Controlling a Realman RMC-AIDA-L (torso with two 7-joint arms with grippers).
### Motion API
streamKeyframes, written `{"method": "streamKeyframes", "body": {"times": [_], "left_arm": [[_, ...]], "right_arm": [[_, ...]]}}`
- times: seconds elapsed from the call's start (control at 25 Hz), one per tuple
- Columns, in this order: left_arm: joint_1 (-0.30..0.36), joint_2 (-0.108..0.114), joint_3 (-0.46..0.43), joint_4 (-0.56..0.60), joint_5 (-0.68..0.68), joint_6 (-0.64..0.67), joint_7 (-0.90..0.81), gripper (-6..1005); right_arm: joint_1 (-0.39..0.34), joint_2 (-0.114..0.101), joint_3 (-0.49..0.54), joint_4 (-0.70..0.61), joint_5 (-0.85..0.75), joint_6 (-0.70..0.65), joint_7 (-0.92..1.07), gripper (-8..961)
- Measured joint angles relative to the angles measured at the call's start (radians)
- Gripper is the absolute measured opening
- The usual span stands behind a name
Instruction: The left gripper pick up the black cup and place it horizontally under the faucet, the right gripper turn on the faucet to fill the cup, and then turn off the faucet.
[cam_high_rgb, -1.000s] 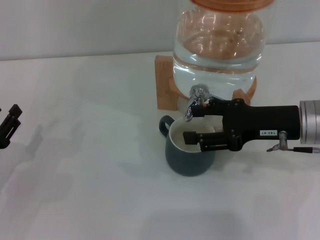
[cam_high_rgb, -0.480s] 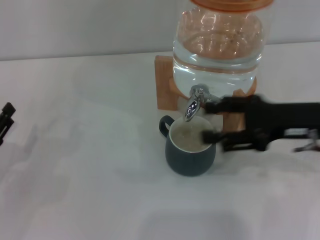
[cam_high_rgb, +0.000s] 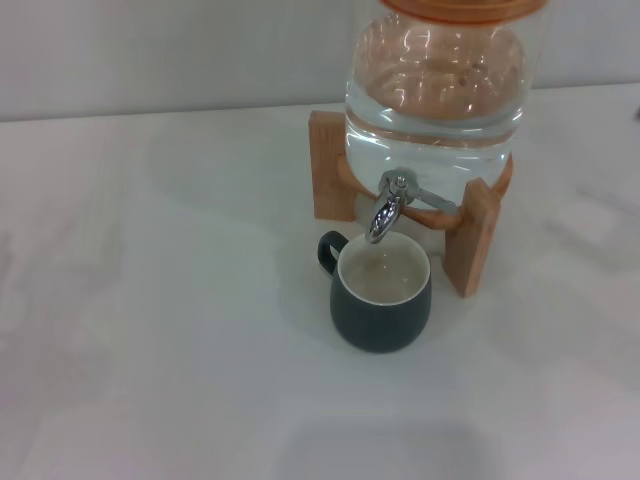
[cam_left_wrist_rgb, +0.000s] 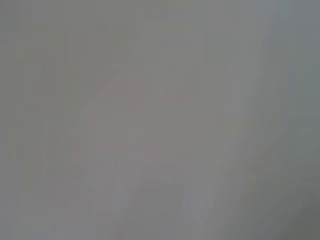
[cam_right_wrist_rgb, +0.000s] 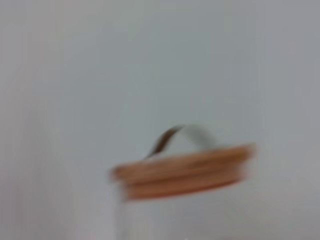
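Observation:
The black cup (cam_high_rgb: 382, 297) stands upright on the white table, its cream inside holding water and its loop handle turned to the back left. The chrome faucet (cam_high_rgb: 385, 209) pokes out of the clear water jar (cam_high_rgb: 436, 90) with its spout right above the cup's rim. No stream shows from the spout. Neither gripper appears in the head view. The left wrist view is only a plain grey surface. In the right wrist view the jar's orange lid (cam_right_wrist_rgb: 182, 172) with its wire handle shows.
The jar rests on a wooden stand (cam_high_rgb: 471, 235) behind and to the right of the cup. White table surface (cam_high_rgb: 150, 330) stretches to the left and front of the cup.
The right gripper, which was at the faucet and over the cup, has pulled back to the right and out of view. The left gripper slid off the left edge.

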Motion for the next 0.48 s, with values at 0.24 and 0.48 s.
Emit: {"method": "streamKeyframes", "body": {"times": [0.24,0.48], "left_arm": [[-0.003,0.014,-0.007,0.013,-0.075,0.033,-0.003,567],[-0.01,0.016,-0.023,0.02,-0.13,0.038,-0.004,566]], "right_arm": [[0.011,-0.001,0.212,0.251,0.051,-0.015,-0.22,794],[-0.003,0.001,0.279,0.405,0.126,-0.019,-0.359,794]]}}
